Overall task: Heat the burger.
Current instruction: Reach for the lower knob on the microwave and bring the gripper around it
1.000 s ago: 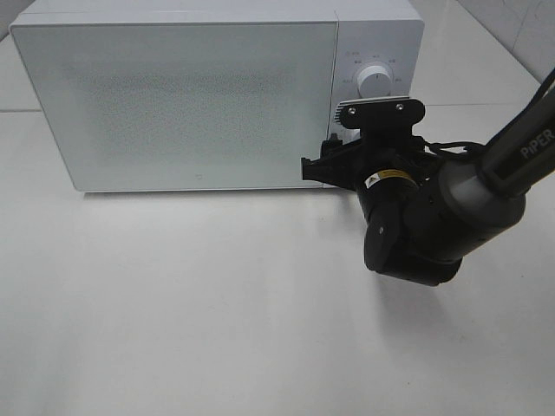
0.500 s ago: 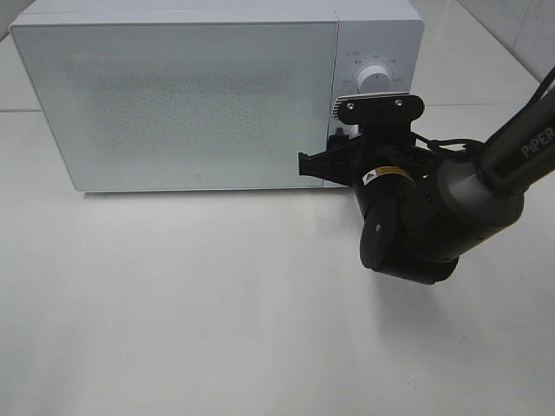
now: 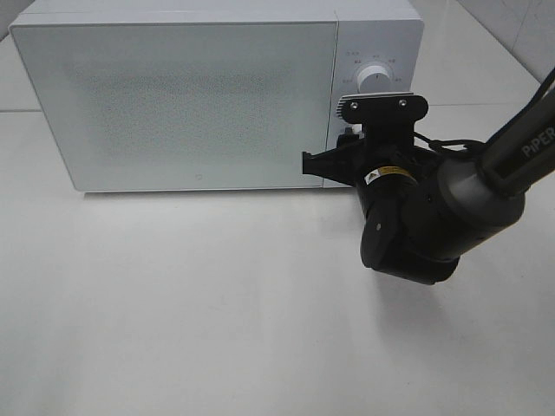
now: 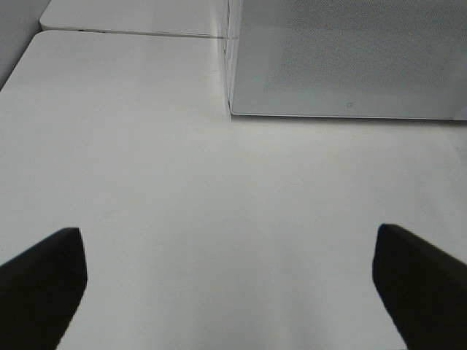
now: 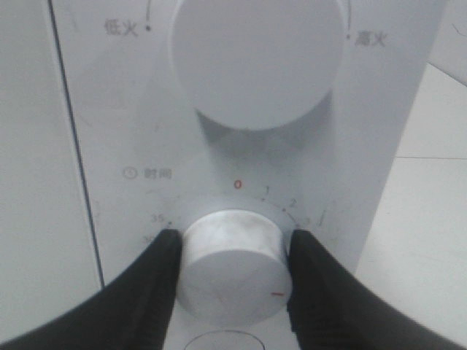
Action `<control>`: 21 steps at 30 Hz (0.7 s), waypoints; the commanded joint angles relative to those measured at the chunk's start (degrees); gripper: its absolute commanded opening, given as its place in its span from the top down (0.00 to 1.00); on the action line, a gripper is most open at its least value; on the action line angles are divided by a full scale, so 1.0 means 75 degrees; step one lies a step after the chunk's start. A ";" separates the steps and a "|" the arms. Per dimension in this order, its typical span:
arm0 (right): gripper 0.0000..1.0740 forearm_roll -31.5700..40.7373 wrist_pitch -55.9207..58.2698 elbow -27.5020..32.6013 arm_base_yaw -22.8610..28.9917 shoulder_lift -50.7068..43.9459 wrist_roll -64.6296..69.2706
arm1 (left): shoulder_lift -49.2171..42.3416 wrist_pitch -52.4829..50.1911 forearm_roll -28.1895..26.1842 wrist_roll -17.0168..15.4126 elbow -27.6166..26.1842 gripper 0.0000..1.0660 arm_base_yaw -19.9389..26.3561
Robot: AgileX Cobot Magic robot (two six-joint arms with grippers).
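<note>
The burger is out of view; the white microwave [image 3: 182,95] stands with its door shut. In the right wrist view my right gripper [image 5: 233,251] is shut on the lower timer knob [image 5: 232,266], one black finger [image 5: 157,281] pressed against each side. The larger power knob [image 5: 255,55] sits just above it. From the high view, the right arm [image 3: 416,217] reaches to the control panel [image 3: 375,52] and its wrist hides the timer knob. My left gripper [image 4: 233,292] stands open over bare table, well short of the microwave's front corner [image 4: 232,109].
The microwave takes up the back of the white table [image 3: 191,303]. A seam between table tops [image 4: 131,32] runs beside the microwave on the left. The right arm's bulky wrist hangs in front of the microwave's lower right corner.
The right wrist has shifted slightly at the control panel and its fingers have drawn in. The microwave and its door have not moved.
</note>
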 commanded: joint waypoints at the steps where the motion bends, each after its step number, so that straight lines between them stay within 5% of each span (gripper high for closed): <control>1: 1.00 -0.0191 -0.0833 -0.0115 -0.0046 -0.0145 -0.0053 | -0.0115 0.0008 -0.0031 0.0000 0.0015 0.06 0.0023; 9: 1.00 -0.0741 -0.0993 -0.0115 -0.0061 -0.0145 0.1154 | -0.0115 0.0008 -0.0031 0.0000 0.0015 0.06 0.0023; 21: 1.00 -0.1574 -0.1390 -0.0115 -0.0069 -0.0145 0.6898 | -0.0115 0.0008 -0.0031 0.0000 0.0015 0.06 0.0023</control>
